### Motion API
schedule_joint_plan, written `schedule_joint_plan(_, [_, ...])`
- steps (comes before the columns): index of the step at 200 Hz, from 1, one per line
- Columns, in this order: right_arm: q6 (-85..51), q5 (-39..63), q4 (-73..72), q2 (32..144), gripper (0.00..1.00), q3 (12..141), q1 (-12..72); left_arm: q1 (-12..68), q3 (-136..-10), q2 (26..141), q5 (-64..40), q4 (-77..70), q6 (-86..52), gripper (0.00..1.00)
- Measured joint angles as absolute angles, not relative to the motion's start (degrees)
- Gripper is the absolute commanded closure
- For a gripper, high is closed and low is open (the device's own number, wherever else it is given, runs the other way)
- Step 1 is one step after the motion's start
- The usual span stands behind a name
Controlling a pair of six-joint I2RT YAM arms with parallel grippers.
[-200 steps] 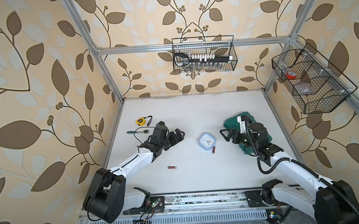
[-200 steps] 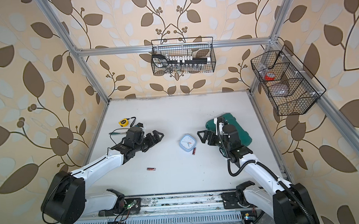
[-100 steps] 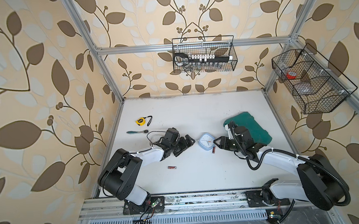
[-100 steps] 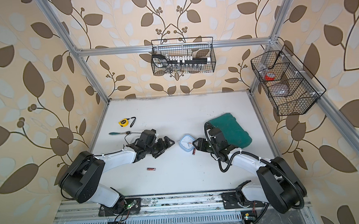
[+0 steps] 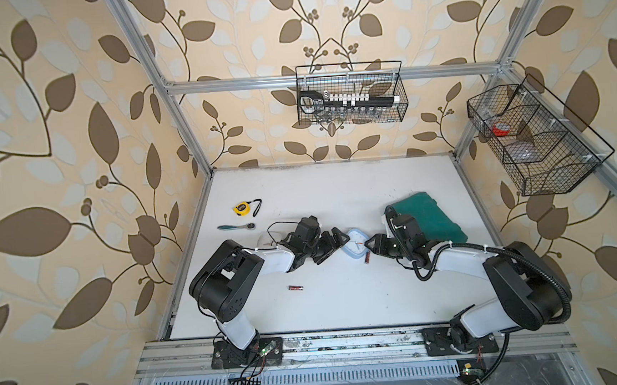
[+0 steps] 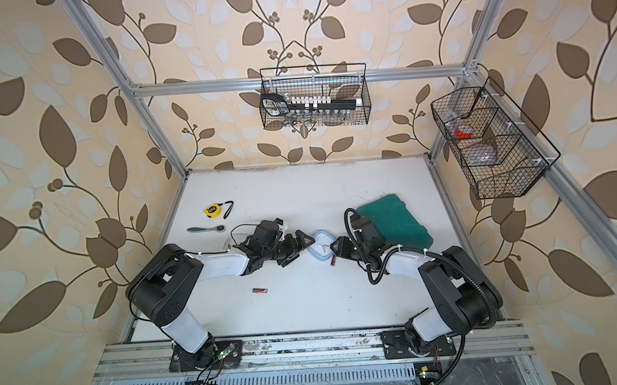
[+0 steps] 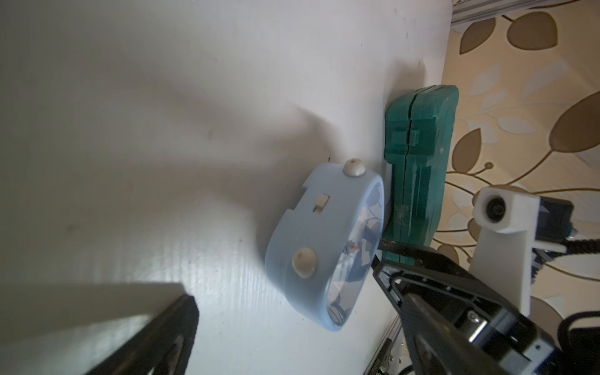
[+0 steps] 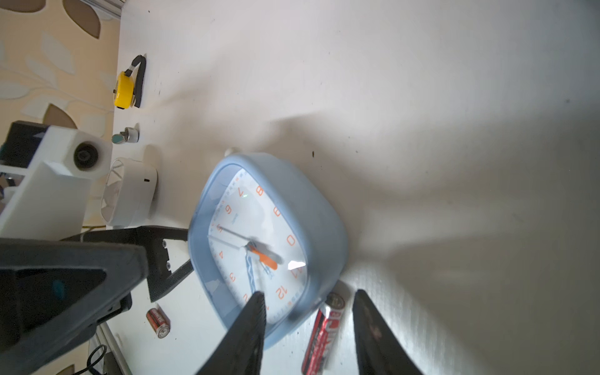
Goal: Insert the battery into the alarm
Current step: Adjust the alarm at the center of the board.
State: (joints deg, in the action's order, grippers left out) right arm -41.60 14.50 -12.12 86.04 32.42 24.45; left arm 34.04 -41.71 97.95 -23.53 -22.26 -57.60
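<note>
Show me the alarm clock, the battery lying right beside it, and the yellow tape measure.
alarm clock [image 5: 356,243], in a top view, centre of face.
battery [image 8: 323,334], right wrist view, middle of its label.
tape measure [image 5: 241,208], in a top view, yellow case.

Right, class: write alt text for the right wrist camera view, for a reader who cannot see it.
A red-and-black battery lies beside a face-up pale blue alarm clock, between the parted black fingers of the right gripper. A second battery lies nearby.
</note>
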Motion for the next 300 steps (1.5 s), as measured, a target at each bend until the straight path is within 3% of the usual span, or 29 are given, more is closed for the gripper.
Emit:
schedule_joint_plan(110, [-45.7,15.4,-16.6,88.8,0.61,32.3,22.2,35.4,-45.2,102.4,-24.1,-25.3,-60.6,0.05])
schedule_joint_plan(177, [-48.0,17.4,-19.9,89.7,0.65,31.3,21.1,35.7,-45.8,104.3,-24.3,-26.3,-62.2,0.23])
schedule_joint_plan(300, [-51.0,20.8,-25.4,92.5,0.65,30.8,20.6,35.7,-45.8,105.2,-24.9,-26.2,-63.4,0.41])
